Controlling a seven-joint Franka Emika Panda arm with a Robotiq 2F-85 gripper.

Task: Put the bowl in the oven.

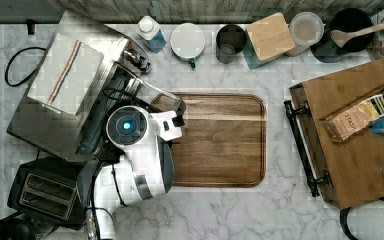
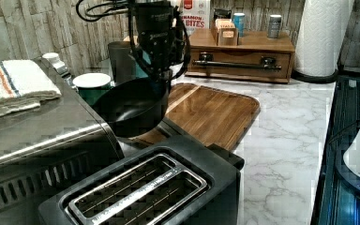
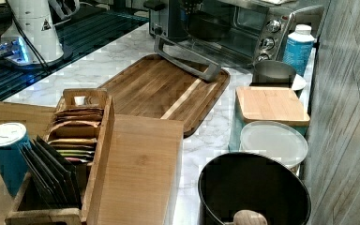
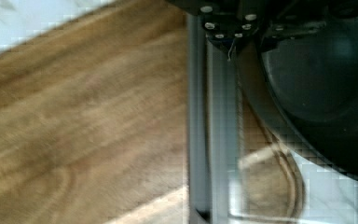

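We read the pincer [image 2: 161,77] as clamped on the rim of the round plain black bowl [image 2: 130,107]. The bowl hangs level above the lowered glass door [image 3: 201,49] of the boxy stainless-steel toaster oven [image 1: 87,60], just outside the oven cavity; we judge this carrying height keeps its base clear of the door and of the bar handle [image 3: 183,62]. The door lies flat so the cavity stays open, its handle reaching over the edge of the rounded wooden board [image 1: 220,140] beside the oven. A folded white towel with a stripe [image 1: 65,72] rests on top of the oven. The black two-slot toaster [image 1: 45,192] stands just beside the oven on the marble surface [image 1: 220,210].

Count: one pincer, one bowl, one oven, one board, one towel, one toaster.
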